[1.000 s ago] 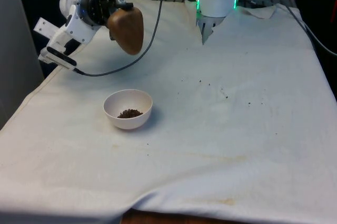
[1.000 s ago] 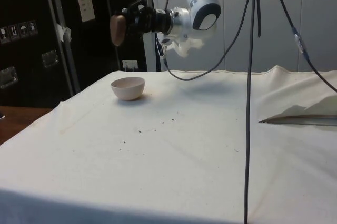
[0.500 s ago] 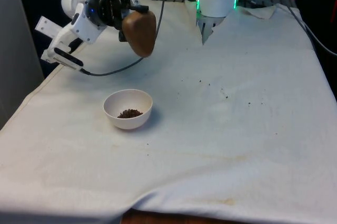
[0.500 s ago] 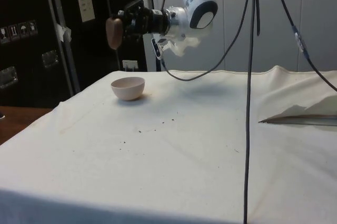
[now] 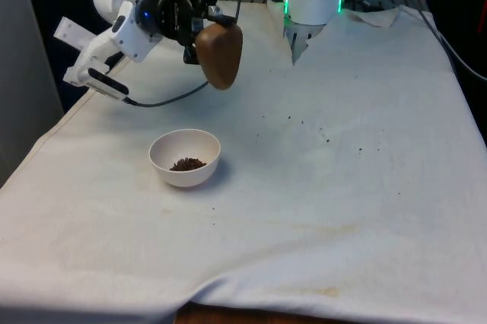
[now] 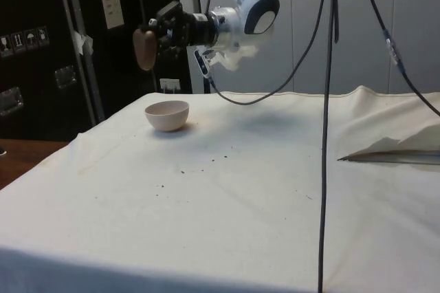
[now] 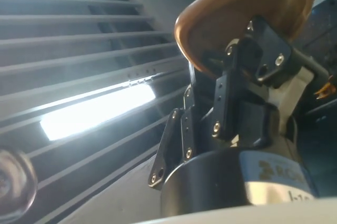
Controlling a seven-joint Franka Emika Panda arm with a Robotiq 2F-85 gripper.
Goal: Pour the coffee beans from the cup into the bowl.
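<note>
We see the desk (image 5: pixel 365 187) under its white cloth. On it sits the white bowl (image 5: pixel 185 158) with coffee beans (image 5: pixel 187 163) inside. Well above the desk, over the bowl and toward the front view's right, the pincer (image 5: pixel 196 26) is clenched around the brown cup (image 5: pixel 220 54), holding it tipped on its side.

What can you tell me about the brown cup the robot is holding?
The cup is smooth and brown, like wood, with a rounded shape. The end effector grips it at the rim, holding it in the air, tipped on its side. It hangs high above the white bowl, toward the front view's right, touching nothing else. The bowl has coffee beans in it.
</note>
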